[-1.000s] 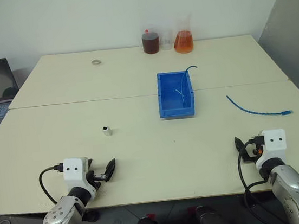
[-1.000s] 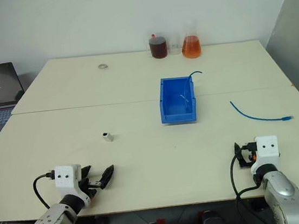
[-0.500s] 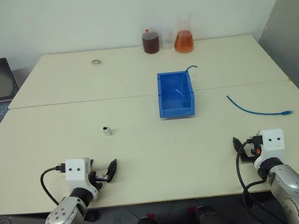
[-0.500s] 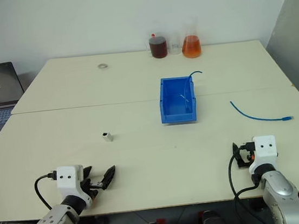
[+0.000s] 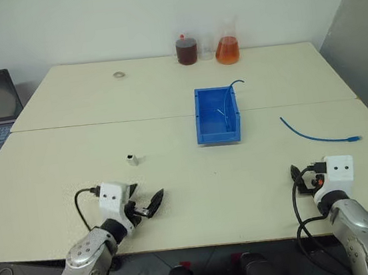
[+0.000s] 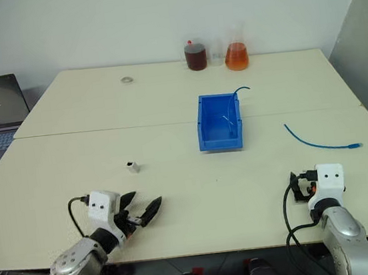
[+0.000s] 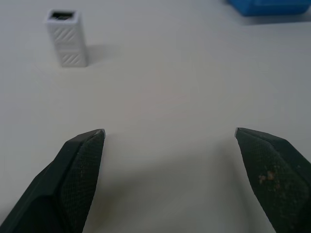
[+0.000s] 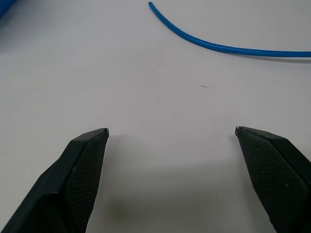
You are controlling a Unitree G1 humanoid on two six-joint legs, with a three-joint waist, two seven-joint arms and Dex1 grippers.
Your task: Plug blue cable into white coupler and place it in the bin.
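Your left gripper [image 5: 147,206] has slid to the right and now sits closer to the white coupler [image 5: 131,160]. Its fingers are spread wide and hold nothing. The white coupler stands alone on the table [image 5: 175,172], well to the left of the bin [image 5: 216,115], with nothing plugged in. A thin cable already pokes out of the bin. The blue cable [image 5: 315,135] lies flat to the right of the bin, untouched. Your right gripper [image 5: 300,180] waits near it, fingers spread and empty too. So you have it all left to do: pick up both parts, join them, then drop them in the bin.
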